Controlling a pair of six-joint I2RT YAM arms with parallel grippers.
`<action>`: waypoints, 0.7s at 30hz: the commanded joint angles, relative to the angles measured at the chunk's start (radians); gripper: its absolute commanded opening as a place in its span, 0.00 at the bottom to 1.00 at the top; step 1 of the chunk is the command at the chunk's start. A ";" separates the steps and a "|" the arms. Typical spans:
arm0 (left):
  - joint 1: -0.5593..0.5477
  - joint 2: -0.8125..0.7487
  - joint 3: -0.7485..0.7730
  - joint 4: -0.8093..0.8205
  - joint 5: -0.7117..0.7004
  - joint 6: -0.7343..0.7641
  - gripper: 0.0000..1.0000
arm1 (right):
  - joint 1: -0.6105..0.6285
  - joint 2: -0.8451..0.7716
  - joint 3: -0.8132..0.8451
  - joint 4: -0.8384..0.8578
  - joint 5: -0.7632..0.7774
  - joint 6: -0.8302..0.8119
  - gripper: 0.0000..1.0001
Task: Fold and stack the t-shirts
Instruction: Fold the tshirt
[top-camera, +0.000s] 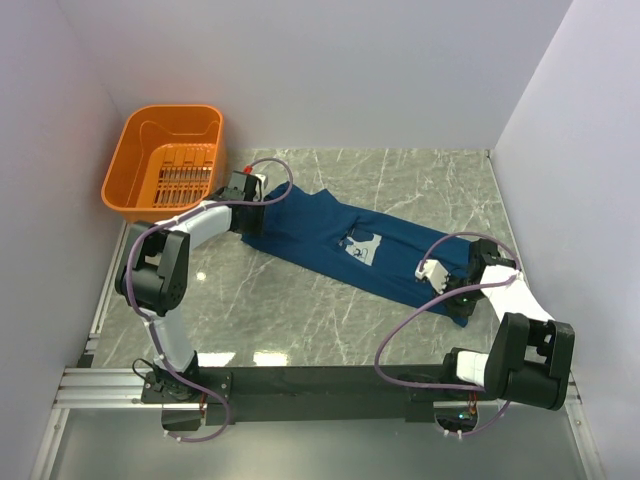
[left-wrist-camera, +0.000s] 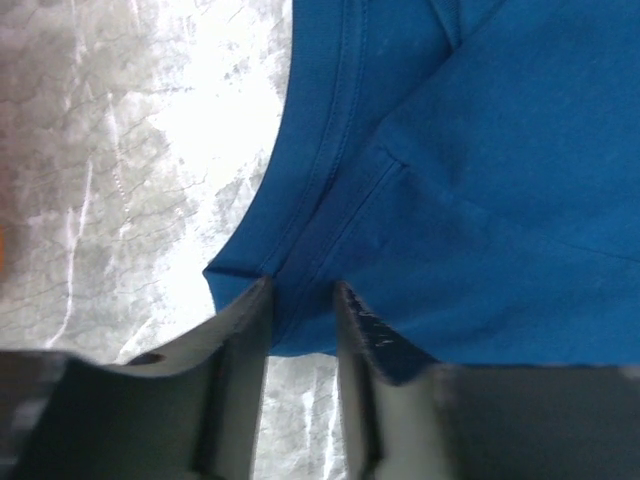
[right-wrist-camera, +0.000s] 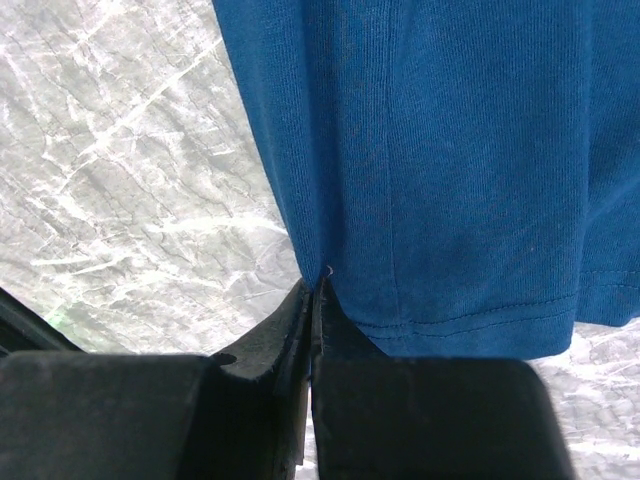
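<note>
The navy-blue t-shirt (top-camera: 330, 235) lies stretched in a long diagonal strip across the marble table, its pale chest print (top-camera: 365, 246) facing up. My left gripper (top-camera: 252, 192) is at the shirt's far left end. In the left wrist view (left-wrist-camera: 300, 300) its jaws stand a little apart, with the seamed edge of the shirt (left-wrist-camera: 470, 180) lying between the fingertips. My right gripper (top-camera: 466, 292) is at the near right end. In the right wrist view (right-wrist-camera: 318, 290) it is shut on the side edge of the shirt (right-wrist-camera: 450, 160), just above the hem.
An orange plastic basket (top-camera: 165, 160) stands at the far left corner, close behind the left gripper. White walls close in the table on the left, back and right. Bare marble (top-camera: 300, 320) lies in front of the shirt.
</note>
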 joint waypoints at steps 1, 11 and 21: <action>-0.009 -0.002 0.035 -0.019 -0.036 0.018 0.35 | -0.014 0.004 0.044 -0.016 -0.010 -0.006 0.02; -0.013 -0.094 -0.009 -0.040 -0.096 0.000 0.01 | -0.050 -0.014 0.062 -0.022 -0.021 -0.001 0.02; -0.013 -0.236 -0.104 -0.039 -0.053 -0.021 0.01 | -0.083 -0.013 0.053 -0.001 -0.021 0.016 0.01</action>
